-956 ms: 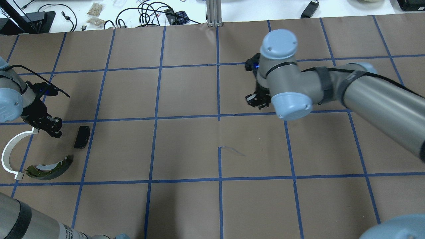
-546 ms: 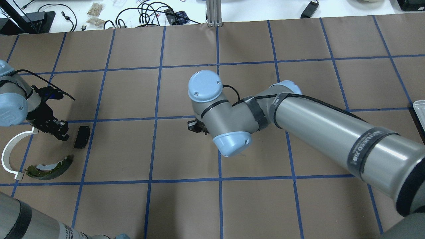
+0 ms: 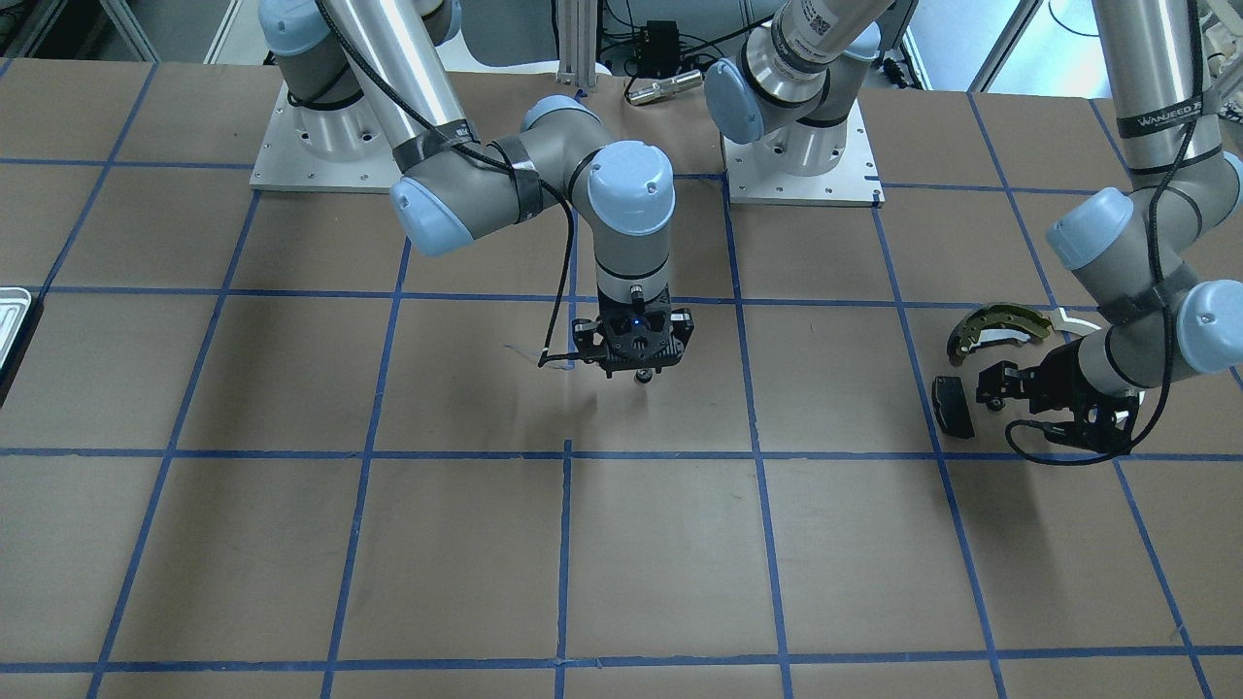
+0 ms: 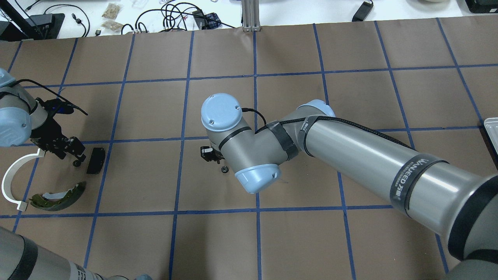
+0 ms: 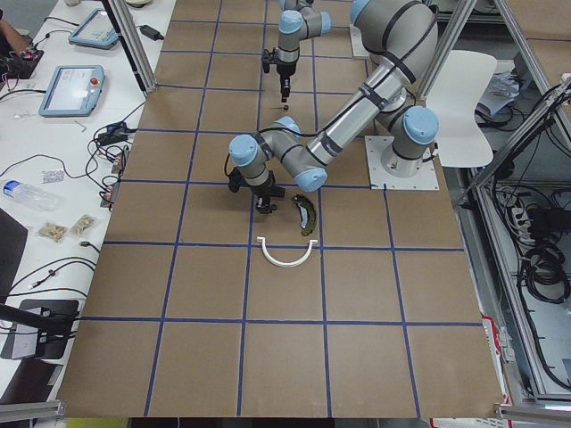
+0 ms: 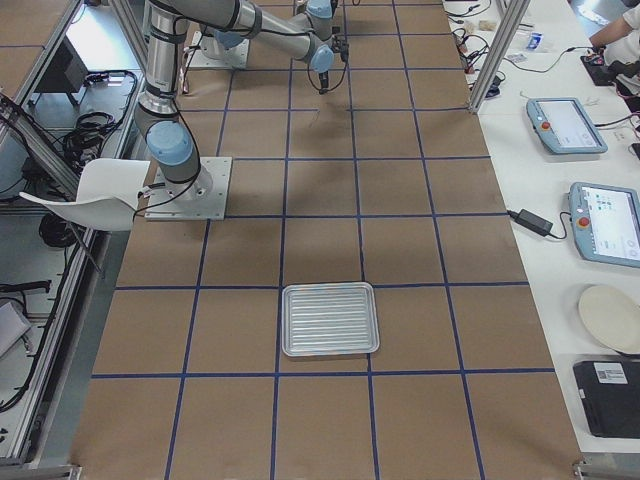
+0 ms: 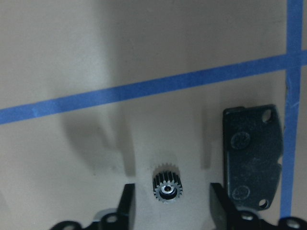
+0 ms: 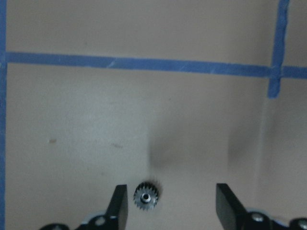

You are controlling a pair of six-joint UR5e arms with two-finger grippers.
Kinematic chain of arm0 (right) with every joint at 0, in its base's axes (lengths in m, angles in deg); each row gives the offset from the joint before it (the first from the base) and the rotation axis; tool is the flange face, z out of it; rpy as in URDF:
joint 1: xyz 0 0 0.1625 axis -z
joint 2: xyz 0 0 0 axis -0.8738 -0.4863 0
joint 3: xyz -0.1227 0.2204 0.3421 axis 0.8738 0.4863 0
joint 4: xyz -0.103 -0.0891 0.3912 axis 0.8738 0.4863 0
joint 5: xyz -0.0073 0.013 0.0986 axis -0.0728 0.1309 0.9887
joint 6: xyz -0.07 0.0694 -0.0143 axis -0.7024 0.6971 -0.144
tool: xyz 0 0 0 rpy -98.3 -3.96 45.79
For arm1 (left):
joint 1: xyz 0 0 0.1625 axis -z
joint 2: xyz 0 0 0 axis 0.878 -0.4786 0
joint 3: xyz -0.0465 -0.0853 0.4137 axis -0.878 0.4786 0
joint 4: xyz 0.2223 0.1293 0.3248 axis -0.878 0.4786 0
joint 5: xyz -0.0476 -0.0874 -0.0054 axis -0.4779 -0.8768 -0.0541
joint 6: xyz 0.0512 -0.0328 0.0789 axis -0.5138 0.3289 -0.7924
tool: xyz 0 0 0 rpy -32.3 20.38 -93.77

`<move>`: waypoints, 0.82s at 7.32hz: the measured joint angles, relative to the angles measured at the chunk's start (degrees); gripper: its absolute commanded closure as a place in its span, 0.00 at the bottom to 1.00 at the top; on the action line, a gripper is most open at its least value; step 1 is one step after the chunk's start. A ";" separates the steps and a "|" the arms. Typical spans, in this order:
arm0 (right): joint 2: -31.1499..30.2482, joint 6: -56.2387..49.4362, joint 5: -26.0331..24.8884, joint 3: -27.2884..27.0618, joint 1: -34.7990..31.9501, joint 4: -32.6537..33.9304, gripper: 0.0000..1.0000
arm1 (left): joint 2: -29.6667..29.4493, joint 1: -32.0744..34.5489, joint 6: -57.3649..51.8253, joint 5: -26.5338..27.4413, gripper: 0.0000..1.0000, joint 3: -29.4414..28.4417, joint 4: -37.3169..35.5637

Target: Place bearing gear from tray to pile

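Two small dark bearing gears show. One gear (image 7: 167, 188) lies on the paper between my left gripper's (image 7: 171, 191) open fingers, next to the black pad (image 7: 252, 158). It also shows in the overhead view (image 4: 77, 164), under the left gripper (image 4: 78, 153). The pile is the black pad (image 4: 95, 160), the olive brake shoe (image 4: 58, 194) and the white arc (image 4: 11, 179). The other gear (image 8: 145, 195) lies mid-table, close to one finger of my open right gripper (image 8: 172, 188), and shows from the front (image 3: 641, 377). The tray (image 6: 330, 320) looks bare.
The table is brown paper with a blue tape grid. The tray's edge shows at the overhead view's right (image 4: 491, 128). My right arm's forearm (image 4: 369, 155) stretches across the table's middle. Cables and tablets lie beyond the far edge.
My right arm swung from the right half to the table's middle, and a gear now shows on the paper under its gripper. My left gripper shifted slightly toward the black pad, with a gear below it.
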 measured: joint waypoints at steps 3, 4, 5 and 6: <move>-5.08 -10.36 -0.05 9.22 12.55 -14.22 0.00 | 2.87 10.51 12.09 0.08 0.00 -4.44 3.23; -7.35 -14.59 0.00 12.80 16.63 -20.45 0.00 | 4.01 15.28 18.39 -0.76 0.00 -5.51 4.44; -9.47 -17.84 0.22 17.17 20.00 -27.46 0.00 | 5.00 20.32 24.89 -2.27 0.00 -5.91 5.02; -10.98 -19.51 0.25 20.76 21.99 -33.59 0.00 | 5.63 25.10 30.94 -4.13 0.00 -5.73 5.27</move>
